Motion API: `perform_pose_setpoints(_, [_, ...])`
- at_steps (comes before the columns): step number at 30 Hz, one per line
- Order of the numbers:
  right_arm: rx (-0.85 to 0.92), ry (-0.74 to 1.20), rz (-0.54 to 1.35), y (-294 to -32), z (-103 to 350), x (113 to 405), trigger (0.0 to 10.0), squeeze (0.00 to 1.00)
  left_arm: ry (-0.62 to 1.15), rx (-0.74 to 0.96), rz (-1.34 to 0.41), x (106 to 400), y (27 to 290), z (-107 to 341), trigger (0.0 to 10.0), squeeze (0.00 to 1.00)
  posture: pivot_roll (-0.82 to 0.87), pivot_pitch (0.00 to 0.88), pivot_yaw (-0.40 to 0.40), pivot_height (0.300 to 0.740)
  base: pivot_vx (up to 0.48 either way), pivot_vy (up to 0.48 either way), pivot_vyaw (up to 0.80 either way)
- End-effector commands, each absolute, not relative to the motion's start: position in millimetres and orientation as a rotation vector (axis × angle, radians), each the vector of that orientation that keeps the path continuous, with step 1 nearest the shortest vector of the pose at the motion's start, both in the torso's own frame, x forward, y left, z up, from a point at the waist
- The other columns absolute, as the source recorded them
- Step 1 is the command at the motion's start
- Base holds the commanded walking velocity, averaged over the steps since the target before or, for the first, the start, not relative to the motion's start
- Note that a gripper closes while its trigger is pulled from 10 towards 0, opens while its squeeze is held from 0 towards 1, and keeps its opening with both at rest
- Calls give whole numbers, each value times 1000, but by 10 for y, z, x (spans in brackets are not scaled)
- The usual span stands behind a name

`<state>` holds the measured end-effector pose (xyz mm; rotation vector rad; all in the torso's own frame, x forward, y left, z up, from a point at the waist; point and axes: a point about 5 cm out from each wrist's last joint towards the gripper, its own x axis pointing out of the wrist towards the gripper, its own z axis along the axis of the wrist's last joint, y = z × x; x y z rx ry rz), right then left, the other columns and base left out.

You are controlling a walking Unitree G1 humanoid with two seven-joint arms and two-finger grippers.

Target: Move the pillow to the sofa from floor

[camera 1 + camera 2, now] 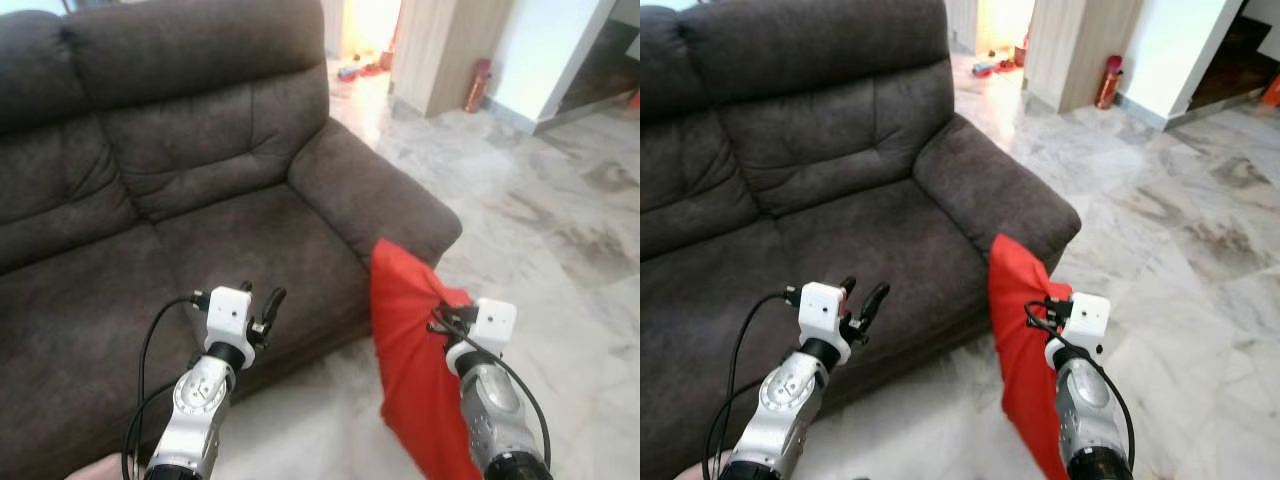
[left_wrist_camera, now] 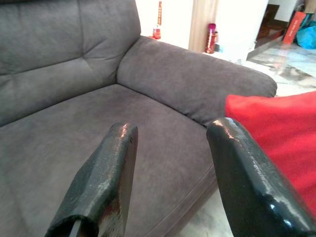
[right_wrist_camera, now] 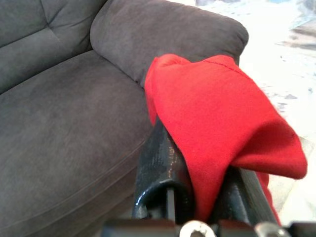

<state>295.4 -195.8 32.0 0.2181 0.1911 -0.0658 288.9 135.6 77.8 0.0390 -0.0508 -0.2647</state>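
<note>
In front of the sofa's (image 1: 200,180) armrest (image 1: 380,195), we are holding the red pillow (image 1: 410,340) off the floor (image 1: 560,230) in our right gripper (image 3: 197,197). Its two black fingers are pressing together on a fold of the red cloth, as the right wrist view shows, with the fabric bunching up between them and draping over the far finger. The pillow is hanging with its long axis roughly up and down: its top corner is standing just below the armrest's front end, and the rest is trailing down along our right arm toward the floor. It is not yet resting on the sofa.

Relative to the sofa, the seat cushion (image 1: 250,260) is lying to the left of the pillow and ahead of it, with the armrest beyond the pillow. We judge that the coming move is turning on this: the pillow is needing to go up and leftward, over the seat's front edge, before we let go.

Our left gripper (image 2: 168,148) is hovering in front of the sofa seat, fingers spread and holding nothing, with the pillow well off to its right. The right arm is the one doing the carrying.

Containers: we are seeing none around the sofa.
</note>
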Motion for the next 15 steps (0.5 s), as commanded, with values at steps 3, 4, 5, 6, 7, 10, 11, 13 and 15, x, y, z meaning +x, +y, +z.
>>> perform_pose_setpoints(3, [206, 51, -55, -1968, 612, 3111, 10000, 0, -31, 22, -256, 2884, 1358, 750, 10000, 0, 66, 0, -36, 740, -319, 0, -533])
perform_pose_setpoints(4, [202, 51, -52, -1964, 612, 3110, 10000, 0, -31, 21, -254, 2884, 1361, 749, 10000, 0, 66, 0, -36, 740, -330, 0, -800])
perform_pose_setpoints(5, [200, 51, -51, -1963, 612, 3110, 10000, 0, -30, 21, -254, 2884, 1361, 749, 10000, 0, 66, 0, -36, 740, -330, 0, -800])
perform_pose_setpoints(6, [201, 51, -49, -1959, 612, 3111, 10000, 0, -31, 20, -252, 2885, 1362, 751, 10000, 0, 66, 1, -37, 740, -341, 0, -800])
perform_pose_setpoints(7, [202, 52, -48, -1953, 611, 3113, 10000, 0, -31, 19, -249, 2886, 1366, 750, 10000, 0, 68, 3, -40, 740, -352, 0, -800])
perform_pose_setpoints(10, [201, 56, -44, -1940, 608, 3116, 10000, 0, -32, 20, -243, 2887, 1375, 748, 10000, 0, 70, 5, -41, 740, -335, 0, -800])
perform_pose_setpoints(11, [200, 56, -43, -1938, 607, 3117, 10000, 0, -31, 21, -240, 2888, 1379, 747, 10000, 0, 72, 6, -43, 740, -240, 0, -800])
perform_pose_setpoints(13, [199, 57, -43, -1937, 606, 3117, 10000, 0, -29, 25, -234, 2888, 1388, 744, 10000, 0, 73, 7, -44, 740, 0, 0, -800])
perform_pose_setpoints(15, [198, 60, -42, -1937, 604, 3118, 10000, 0, -25, 31, -228, 2887, 1403, 738, 10000, 0, 73, 10, -46, 740, 0, 0, -800])
